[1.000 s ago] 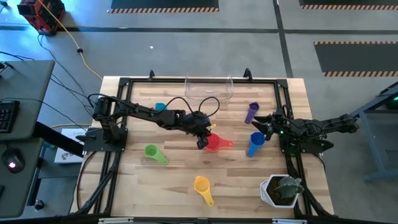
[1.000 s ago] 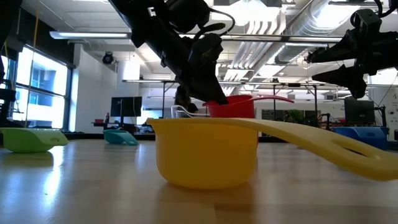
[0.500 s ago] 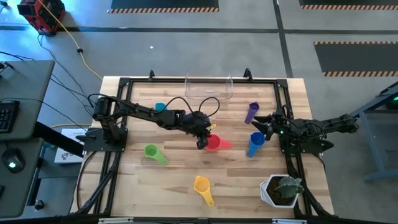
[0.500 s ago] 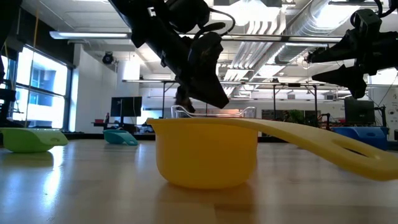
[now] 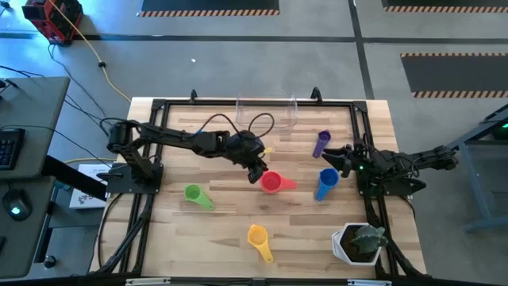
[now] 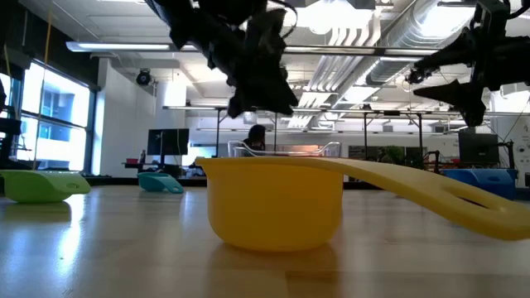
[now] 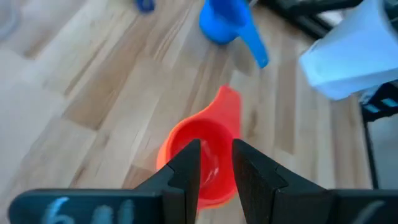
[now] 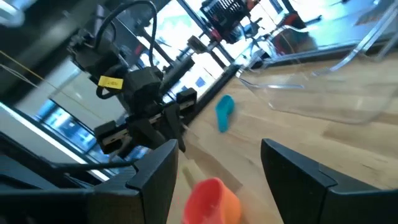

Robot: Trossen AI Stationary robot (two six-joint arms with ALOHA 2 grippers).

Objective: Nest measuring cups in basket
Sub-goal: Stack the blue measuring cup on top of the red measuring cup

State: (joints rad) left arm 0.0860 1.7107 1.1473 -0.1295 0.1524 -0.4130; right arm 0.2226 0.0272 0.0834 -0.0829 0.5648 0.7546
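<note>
My left gripper [image 5: 257, 168] hangs open with a narrow gap just above the red cup [image 7: 200, 163] and touches nothing. The red cup [image 5: 271, 183] stands upright on its base mid-table, handle toward the right edge. My right gripper [image 5: 338, 161] waits open near the right edge, between the purple cup [image 5: 320, 143] and the blue cup [image 5: 325, 183]. The clear basket [image 5: 266, 113] sits at the far edge. Green cup [image 5: 198, 195] and yellow cup [image 5: 259, 238] lie nearer me. The teal cup [image 8: 224, 112] shows in the right wrist view. No orange cup shows.
A white pot with a green plant [image 5: 361, 242] stands at the near right corner. In the low view the yellow cup [image 6: 273, 203] fills the foreground and hides the red cup. Bare wood lies between the red cup and the basket.
My left gripper held the red cup lifted a second ago, set it down on the table and let go. It then rose. The red cup stays where it was put, handle still pointing right.
</note>
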